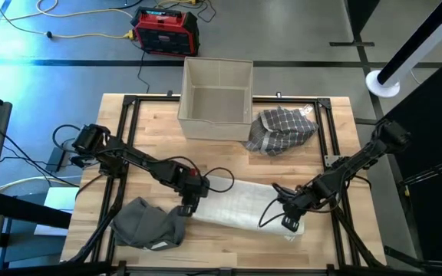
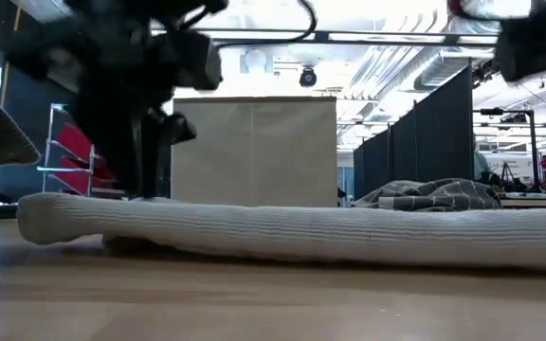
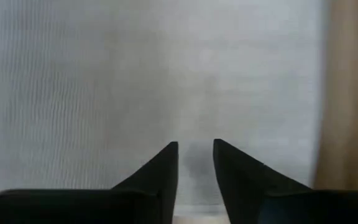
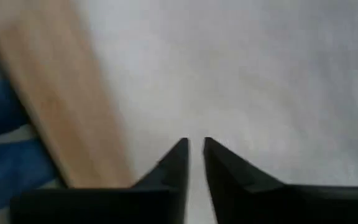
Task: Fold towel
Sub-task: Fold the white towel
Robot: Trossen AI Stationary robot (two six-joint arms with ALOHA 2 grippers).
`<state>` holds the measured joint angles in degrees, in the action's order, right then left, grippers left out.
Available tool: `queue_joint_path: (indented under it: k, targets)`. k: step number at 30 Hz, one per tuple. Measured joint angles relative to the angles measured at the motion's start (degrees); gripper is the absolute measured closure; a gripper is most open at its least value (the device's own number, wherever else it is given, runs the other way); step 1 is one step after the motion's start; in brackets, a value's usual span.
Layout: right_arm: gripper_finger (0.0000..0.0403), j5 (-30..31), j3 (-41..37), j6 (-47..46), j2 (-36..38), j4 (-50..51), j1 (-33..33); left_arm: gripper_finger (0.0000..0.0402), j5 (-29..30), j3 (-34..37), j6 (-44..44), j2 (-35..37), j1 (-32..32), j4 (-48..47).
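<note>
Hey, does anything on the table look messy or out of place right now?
The white towel lies folded flat, but a grey cloth sits crumpled at the front left edge and a plaid cloth is bunched beside the bin, neither folded.

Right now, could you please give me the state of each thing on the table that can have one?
white towel: lying flat in a long folded strip across the table's front
left gripper: down at the towel's left end, fingers a narrow gap apart
right gripper: open a narrow gap, at the towel's right end
grey cloth: crumpled, front left
checked cloth: bunched beside the box
box: upright, open-topped, empty
</note>
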<state>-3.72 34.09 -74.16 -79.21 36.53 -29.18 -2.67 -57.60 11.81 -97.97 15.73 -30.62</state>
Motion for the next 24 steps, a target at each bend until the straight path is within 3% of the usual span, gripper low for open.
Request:
queue_joint_path:
  k: [9, 19, 24]
  targets:
    - [0.0403, 5.5, 1.7, 10.0, 3.5, 10.4, 14.7, 0.0395, 3.0, 6.1, 10.0, 0.2, 0.0, 4.3]
    - [0.0397, 6.4, 12.0, -8.6, 8.9, 27.6, 16.0, 0.0395, 3.2, 5.1, 12.1, 0.1, -2.0, 1.0]
    - [0.0359, 6.0, 11.1, -14.6, 8.5, 25.9, 14.9, 0.0395, 6.6, 0.3, 9.0, 0.5, -3.0, -7.6]
